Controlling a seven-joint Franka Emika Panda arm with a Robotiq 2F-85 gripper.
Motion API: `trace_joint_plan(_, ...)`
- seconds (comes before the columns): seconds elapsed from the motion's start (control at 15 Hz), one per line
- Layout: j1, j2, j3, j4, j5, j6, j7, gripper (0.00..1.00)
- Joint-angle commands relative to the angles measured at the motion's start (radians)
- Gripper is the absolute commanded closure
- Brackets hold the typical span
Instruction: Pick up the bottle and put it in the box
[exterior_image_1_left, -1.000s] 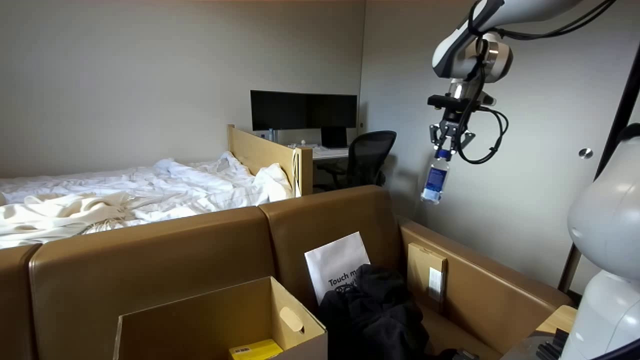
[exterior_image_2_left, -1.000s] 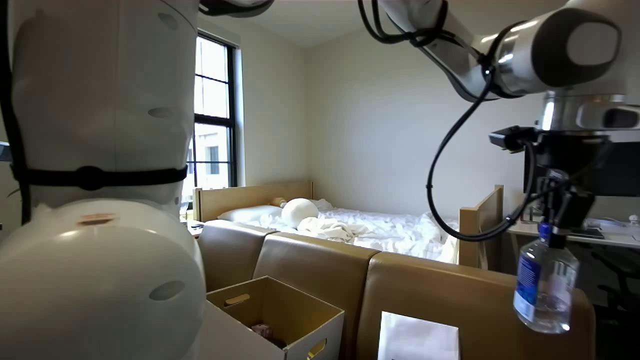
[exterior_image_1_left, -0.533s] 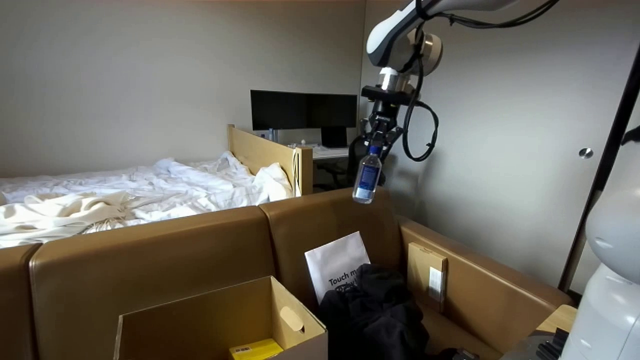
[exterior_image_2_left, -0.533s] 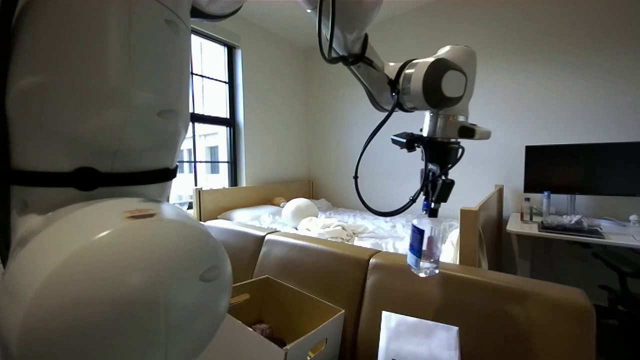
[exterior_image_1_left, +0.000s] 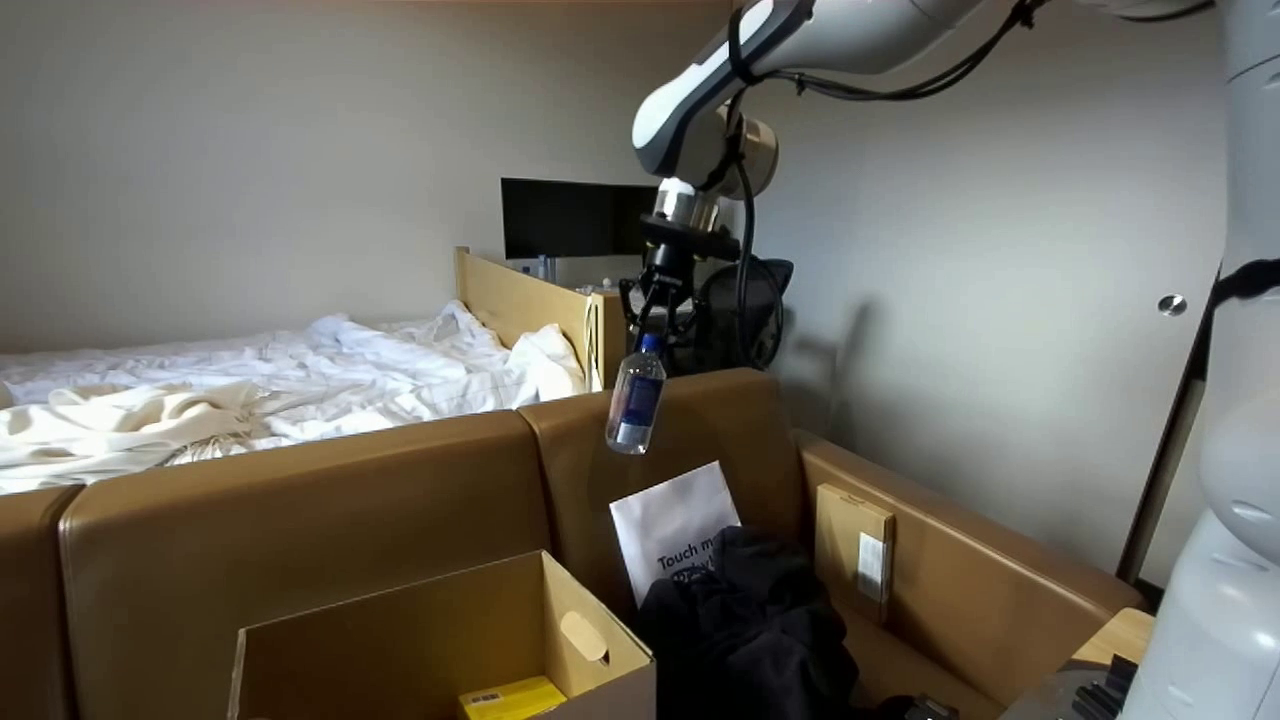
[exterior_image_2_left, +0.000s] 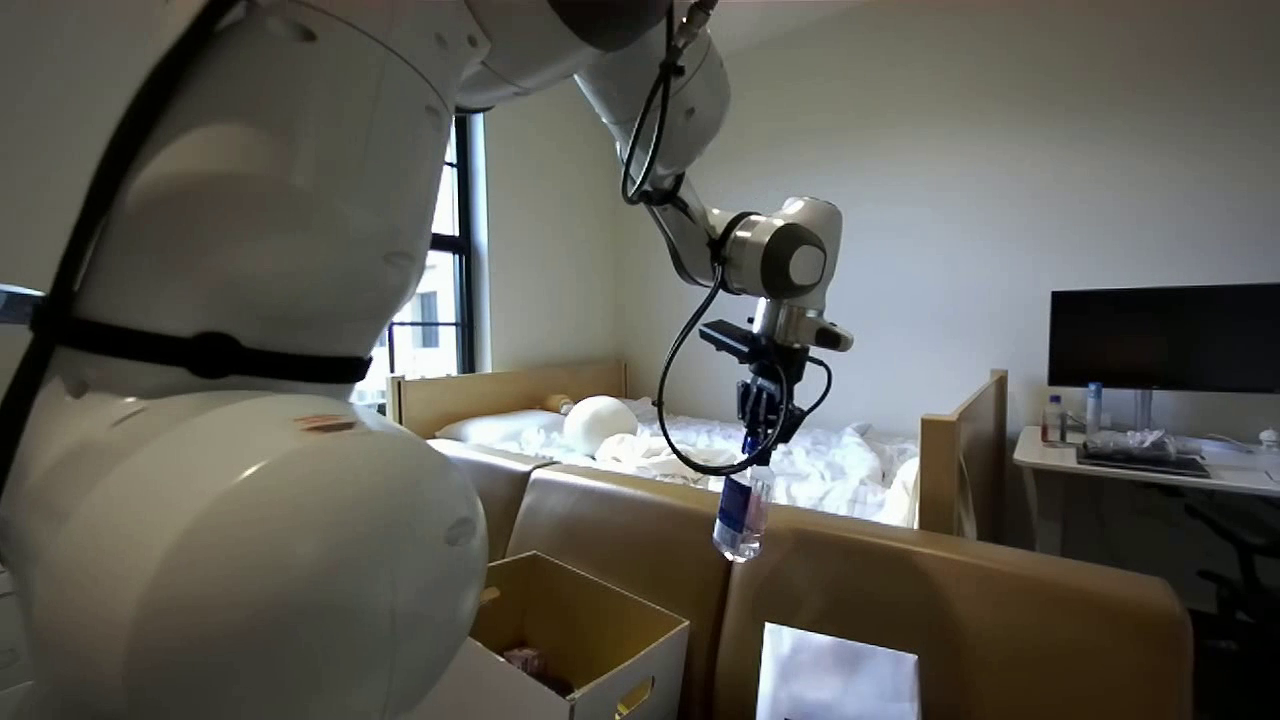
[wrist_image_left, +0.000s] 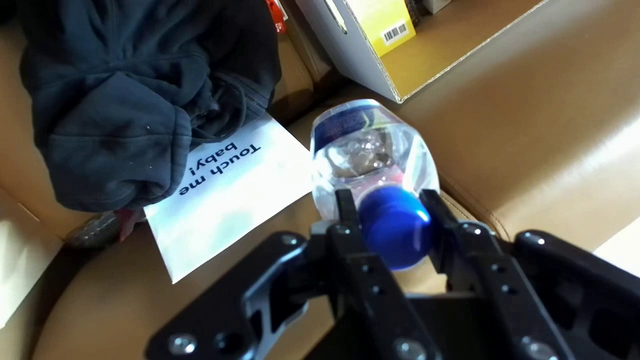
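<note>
The small clear bottle (exterior_image_1_left: 636, 402) with a blue label and blue cap hangs in the air, slightly tilted. It also shows in an exterior view (exterior_image_2_left: 742, 515) and in the wrist view (wrist_image_left: 372, 145). My gripper (exterior_image_1_left: 652, 338) is shut on the bottle's blue cap; in the wrist view both fingers (wrist_image_left: 389, 212) press the cap's sides. The brown cardboard box (exterior_image_1_left: 400, 640) is open at the top, with a yellow item (exterior_image_1_left: 512, 698) inside. The box also shows in an exterior view (exterior_image_2_left: 645, 668) and at the top of the wrist view (wrist_image_left: 350, 55). The bottle is above and beside it, over the sofa.
The brown sofa backrest (exterior_image_1_left: 300, 510) stands behind the box. A white paper (exterior_image_1_left: 675, 520) and a dark cloth (exterior_image_1_left: 750, 600) lie on the sofa seat beside the box. A flat cardboard piece (exterior_image_1_left: 850, 540) leans on the armrest. A bed (exterior_image_1_left: 330, 370) stands behind the sofa.
My gripper has moved left in both exterior views with the bottle in it, closer to the box. In the last half second it has also come lower. The box has not moved.
</note>
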Motion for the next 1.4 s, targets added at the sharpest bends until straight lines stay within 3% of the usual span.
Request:
trace_joint_plan(0.0, 0.003, 0.015, -0.003, 0.011, 0.001, -0.001, -0.008, 0.65)
trace_joint_plan(0.07, 0.001, 0.021, -0.004, 0.016, 0.001, -0.001, -0.014, 0.65)
trace_joint_plan(0.13, 0.002, -0.012, -0.004, -0.016, 0.005, 0.018, -0.012, 0.85)
trace_joint_plan(0.4, 0.014, 0.088, 0.054, 0.078, 0.057, -0.026, -0.155, 0.85)
trace_joint_plan(0.87, 0.126, 0.366, 0.136, 0.371, -0.041, -0.161, -0.254, 0.85)
trace_joint_plan(1.33, 0.250, 0.721, 0.081, 0.680, -0.178, -0.145, -0.152, 0.86)
